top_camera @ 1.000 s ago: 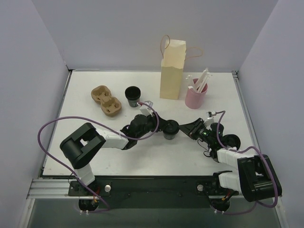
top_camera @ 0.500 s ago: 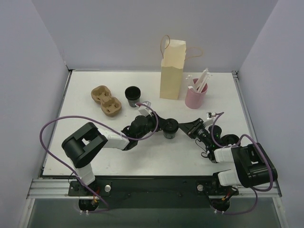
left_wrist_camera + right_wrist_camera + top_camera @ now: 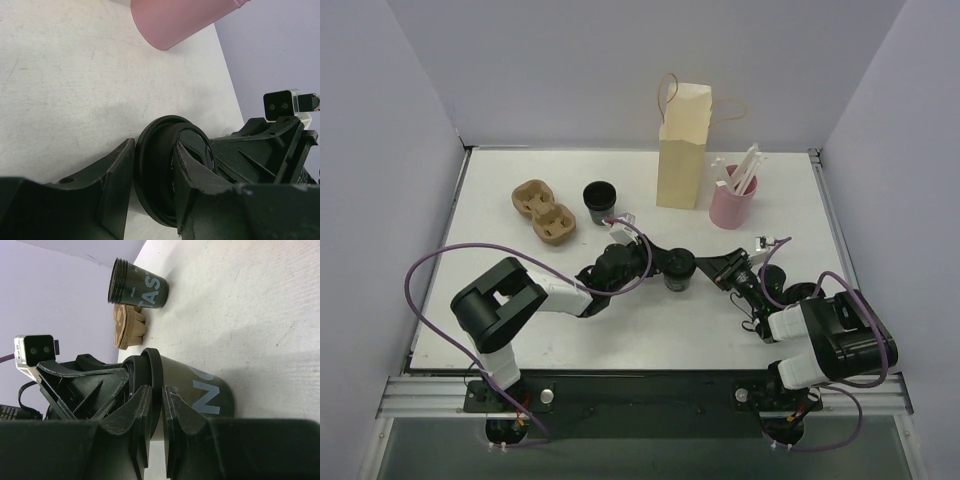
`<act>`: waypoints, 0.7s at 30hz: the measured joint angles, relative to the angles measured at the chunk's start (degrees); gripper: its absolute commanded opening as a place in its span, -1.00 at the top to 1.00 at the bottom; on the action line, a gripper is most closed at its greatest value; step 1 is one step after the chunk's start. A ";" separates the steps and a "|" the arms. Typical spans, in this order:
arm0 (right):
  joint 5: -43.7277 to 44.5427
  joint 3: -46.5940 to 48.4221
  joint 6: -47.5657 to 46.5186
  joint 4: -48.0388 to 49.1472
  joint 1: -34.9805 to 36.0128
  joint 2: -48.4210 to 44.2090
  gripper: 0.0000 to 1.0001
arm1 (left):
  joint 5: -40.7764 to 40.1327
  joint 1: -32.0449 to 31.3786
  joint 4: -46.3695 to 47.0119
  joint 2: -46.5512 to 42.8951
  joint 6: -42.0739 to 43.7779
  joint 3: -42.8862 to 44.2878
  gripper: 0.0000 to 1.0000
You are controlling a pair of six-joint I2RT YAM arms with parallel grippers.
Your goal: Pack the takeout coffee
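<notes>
A dark takeout coffee cup (image 3: 678,272) with a black lid (image 3: 152,372) stands upright at the table's middle. My left gripper (image 3: 662,264) reaches it from the left. Its fingers (image 3: 117,180) sit around the lid (image 3: 155,185), shut on it. My right gripper (image 3: 708,272) comes from the right. In the right wrist view the right gripper (image 3: 157,390) pinches the lid's rim, one finger above it and one below. A second cup (image 3: 600,200) stands lidless behind. Nearby are the cardboard carrier (image 3: 544,212) and the paper bag (image 3: 682,150).
A pink cup (image 3: 732,204) holding white sticks stands right of the bag; it also shows as a pink cup (image 3: 180,20) in the left wrist view. The open cup (image 3: 137,290) and carrier (image 3: 129,327) lie beyond the held cup. Walls enclose the table on three sides.
My right gripper has closed a little onto the lid's rim, and the right arm's rear links have swung toward the middle. The cup and left arm hold still.
</notes>
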 measured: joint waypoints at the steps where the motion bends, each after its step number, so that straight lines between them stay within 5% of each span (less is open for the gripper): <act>1: 0.00 -0.13 -0.02 -0.90 0.04 -1.11 0.68 | 0.11 -0.02 0.00 -0.02 0.00 -0.04 0.14; 5: 0.24 -0.83 -1.25 -11.26 0.17 -9.27 0.49 | 1.03 -0.57 -0.22 -0.76 0.42 -0.44 0.14; 12: 0.57 3.06 -9.14 -44.33 0.13 -28.57 0.27 | 1.27 -1.22 -5.05 -2.95 1.36 0.11 0.14; 21: 0.11 10.27 -17.31 -65.16 -0.74 -32.54 0.18 | 1.49 -1.22 -18.34 -6.32 3.28 4.81 -0.01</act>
